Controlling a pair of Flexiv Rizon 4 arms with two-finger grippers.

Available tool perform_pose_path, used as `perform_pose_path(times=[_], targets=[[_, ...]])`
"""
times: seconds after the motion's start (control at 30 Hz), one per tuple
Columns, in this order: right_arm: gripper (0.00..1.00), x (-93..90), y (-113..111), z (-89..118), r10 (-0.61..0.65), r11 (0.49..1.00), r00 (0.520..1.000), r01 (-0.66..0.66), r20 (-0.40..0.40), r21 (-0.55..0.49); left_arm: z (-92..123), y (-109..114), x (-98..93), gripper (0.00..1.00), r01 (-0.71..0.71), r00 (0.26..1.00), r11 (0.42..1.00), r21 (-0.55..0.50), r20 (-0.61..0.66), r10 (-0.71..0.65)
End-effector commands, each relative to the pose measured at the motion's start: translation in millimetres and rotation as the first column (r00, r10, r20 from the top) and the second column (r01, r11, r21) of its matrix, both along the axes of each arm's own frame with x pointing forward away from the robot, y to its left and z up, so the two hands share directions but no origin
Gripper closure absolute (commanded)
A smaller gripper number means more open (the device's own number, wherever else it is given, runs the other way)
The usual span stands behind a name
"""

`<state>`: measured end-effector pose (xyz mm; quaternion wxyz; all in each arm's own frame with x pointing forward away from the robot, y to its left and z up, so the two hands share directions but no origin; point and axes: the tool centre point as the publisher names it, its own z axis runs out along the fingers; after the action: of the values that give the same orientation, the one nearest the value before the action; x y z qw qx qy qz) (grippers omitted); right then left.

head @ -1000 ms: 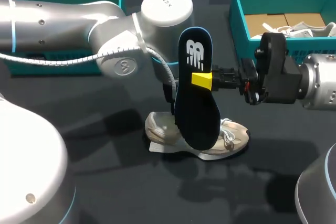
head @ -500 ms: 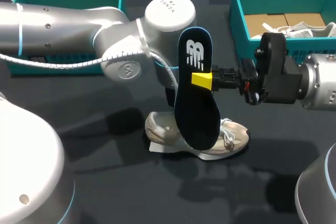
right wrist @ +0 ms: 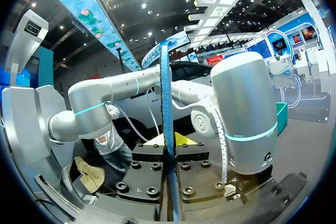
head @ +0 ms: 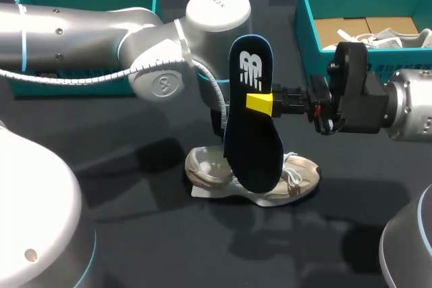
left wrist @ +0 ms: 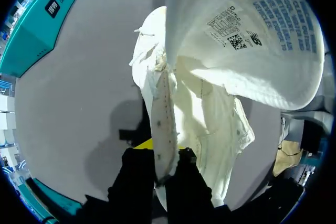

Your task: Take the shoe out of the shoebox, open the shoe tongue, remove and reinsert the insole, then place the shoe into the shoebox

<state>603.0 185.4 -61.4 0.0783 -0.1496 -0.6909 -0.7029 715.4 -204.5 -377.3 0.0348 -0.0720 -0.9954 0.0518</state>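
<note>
As the right gripper [head: 270,104] clamps a dark, smooth insole [head: 253,133] upright, a cream mesh shoe [head: 300,175] lies on the black table [head: 135,234] beneath it, well in front of the teal shoebox [head: 307,18]. The left arm [head: 101,38] ends hidden behind the insole.

From the left wrist, the left gripper [left wrist: 160,166] pinches the shoe's [left wrist: 210,114] perforated eyelet edge. The soft, printed tongue [left wrist: 252,35] is lifted and hides part of the shoe.

From the right wrist, the insole [right wrist: 165,103] shows edge-on, a thin blue foam line squeezed between the right gripper's [right wrist: 170,148] fingers.
</note>
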Motion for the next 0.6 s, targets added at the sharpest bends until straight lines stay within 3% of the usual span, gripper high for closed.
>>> perform_pose_path(times=[0.03, 0.27, 0.4, 0.6], targets=[[1.00, -1.6, 3, 1, -0.007, 1.000, 1.000, 0.007, -0.001, -0.002, 17, 7, 5.8, 1.00, 0.055, 0.998, 0.998, -0.005, -0.041, -0.055], [1.00, -1.6, 3, 1, -0.007, 1.000, 1.000, 0.007, -0.001, -0.002, 44, 17, 4.3, 1.00, 0.243, 0.967, 0.970, -0.023, -0.076, -0.244], [1.00, -1.6, 3, 1, -0.007, 1.000, 1.000, 0.007, -0.001, -0.002, 56, 32, -5.6, 1.00, 0.520, 0.853, 0.851, -0.066, -0.015, -0.522], [1.00, -1.6, 3, 1, -0.007, 1.000, 1.000, 0.007, -0.001, -0.002, 56, 32, -5.6, 1.00, 0.520, 0.853, 0.851, -0.066, -0.015, -0.522]])
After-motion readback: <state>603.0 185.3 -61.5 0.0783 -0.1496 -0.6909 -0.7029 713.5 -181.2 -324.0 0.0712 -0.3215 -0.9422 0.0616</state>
